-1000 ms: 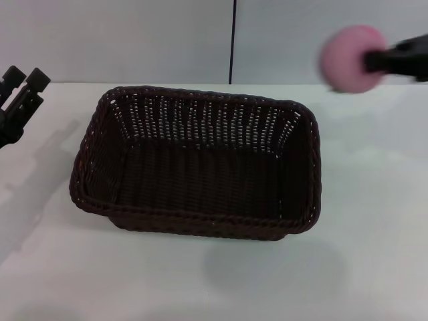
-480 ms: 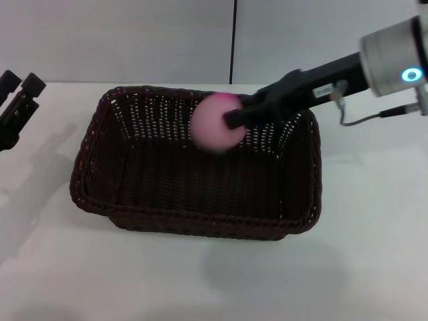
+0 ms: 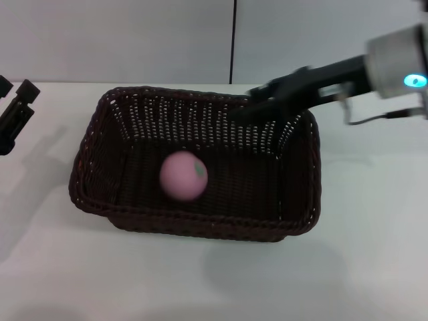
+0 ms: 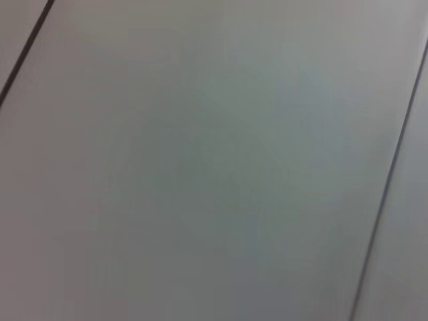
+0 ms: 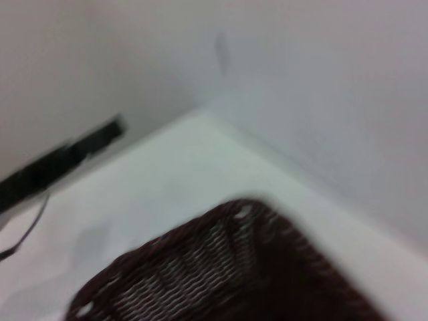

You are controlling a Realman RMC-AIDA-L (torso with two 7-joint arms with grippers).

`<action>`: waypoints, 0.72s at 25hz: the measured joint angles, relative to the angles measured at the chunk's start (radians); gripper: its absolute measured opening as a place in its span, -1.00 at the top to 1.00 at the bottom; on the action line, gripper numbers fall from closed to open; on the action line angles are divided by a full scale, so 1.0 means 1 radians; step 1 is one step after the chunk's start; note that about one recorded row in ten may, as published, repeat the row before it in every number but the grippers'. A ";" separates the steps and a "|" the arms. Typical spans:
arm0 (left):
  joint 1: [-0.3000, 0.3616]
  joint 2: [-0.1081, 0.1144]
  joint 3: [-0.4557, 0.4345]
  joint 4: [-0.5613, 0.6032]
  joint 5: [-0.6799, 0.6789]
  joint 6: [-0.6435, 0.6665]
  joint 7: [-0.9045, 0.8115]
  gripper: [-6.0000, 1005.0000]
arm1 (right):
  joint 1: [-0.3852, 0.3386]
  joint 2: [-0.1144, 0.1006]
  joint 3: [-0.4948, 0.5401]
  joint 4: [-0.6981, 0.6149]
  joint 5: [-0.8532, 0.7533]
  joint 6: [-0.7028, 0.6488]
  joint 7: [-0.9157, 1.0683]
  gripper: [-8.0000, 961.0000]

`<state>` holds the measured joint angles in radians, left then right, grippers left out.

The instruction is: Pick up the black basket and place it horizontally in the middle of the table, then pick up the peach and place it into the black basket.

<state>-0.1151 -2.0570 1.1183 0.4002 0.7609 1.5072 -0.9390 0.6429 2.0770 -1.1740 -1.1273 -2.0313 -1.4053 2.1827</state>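
The black basket (image 3: 100,200) lies lengthwise in the middle of the white table (image 3: 374,221). The pink peach (image 3: 183,176) is inside the basket, left of its centre, free of any gripper. My right gripper (image 3: 245,107) hovers over the basket's far right rim, empty, with its jaws apart. My left gripper (image 3: 13,100) is parked at the table's far left edge, open and empty. The right wrist view shows a corner of the basket (image 5: 221,267) and the table (image 5: 180,167). The left wrist view shows only a blank wall.
A grey wall with a dark vertical seam (image 3: 233,40) stands behind the table. The right arm's silver wrist with a blue light (image 3: 409,67) reaches in from the upper right. The left arm shows as a dark bar (image 5: 60,164) in the right wrist view.
The right gripper carried the peach from the upper right to over the basket and let it go. The peach dropped into the basket. The left gripper drifted slightly left.
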 joint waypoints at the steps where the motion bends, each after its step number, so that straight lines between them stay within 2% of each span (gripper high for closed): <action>1: 0.000 0.000 0.000 0.000 0.000 0.000 0.000 -0.29 | -0.036 0.002 0.011 -0.009 0.024 0.024 -0.037 -0.29; 2: 0.000 0.000 0.000 0.000 0.000 0.000 0.000 -0.29 | -0.079 0.002 0.022 -0.016 0.073 0.058 -0.089 -0.37; 3: -0.001 0.000 -0.042 -0.031 -0.003 -0.002 0.066 -0.29 | -0.177 0.003 0.032 -0.008 0.214 0.120 -0.225 -0.45; 4: -0.007 0.000 -0.077 -0.062 -0.005 -0.002 0.094 -0.29 | -0.177 0.003 0.032 -0.008 0.214 0.120 -0.225 -0.45; 6: -0.012 0.000 -0.100 -0.085 -0.007 -0.001 0.118 -0.29 | -0.262 0.002 0.040 0.035 0.392 0.163 -0.391 -0.45; 7: -0.015 -0.001 -0.116 -0.104 -0.008 0.001 0.141 -0.29 | -0.298 0.002 0.047 0.083 0.518 0.170 -0.501 -0.45; 8: -0.016 -0.002 -0.123 -0.114 -0.009 0.004 0.163 -0.29 | -0.346 0.003 0.055 0.220 0.772 0.147 -0.745 -0.44; 9: -0.018 -0.003 -0.127 -0.122 -0.009 0.008 0.188 -0.29 | -0.346 0.003 0.055 0.220 0.772 0.147 -0.745 -0.44; 10: -0.018 -0.004 -0.128 -0.125 -0.009 0.010 0.205 -0.29 | -0.353 0.003 0.056 0.303 0.886 0.116 -0.862 -0.44; 12: -0.020 -0.005 -0.126 -0.129 -0.007 0.011 0.244 -0.29 | -0.353 0.003 0.056 0.505 1.098 0.026 -1.107 -0.44; 13: -0.023 -0.006 -0.123 -0.134 -0.005 0.010 0.263 -0.29 | -0.325 0.005 0.056 0.708 1.258 -0.065 -1.329 -0.44; 14: -0.028 -0.007 -0.122 -0.148 -0.004 0.010 0.296 -0.29 | -0.325 0.005 0.056 0.708 1.258 -0.065 -1.329 -0.44; 18: -0.051 -0.009 -0.131 -0.211 -0.012 0.028 0.407 -0.29 | -0.236 0.013 0.052 1.074 1.430 -0.209 -1.709 -0.44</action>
<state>-0.1657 -2.0659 0.9870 0.1891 0.7492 1.5355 -0.5324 0.4072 2.0900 -1.1221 -0.0537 -0.6014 -1.6142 0.4733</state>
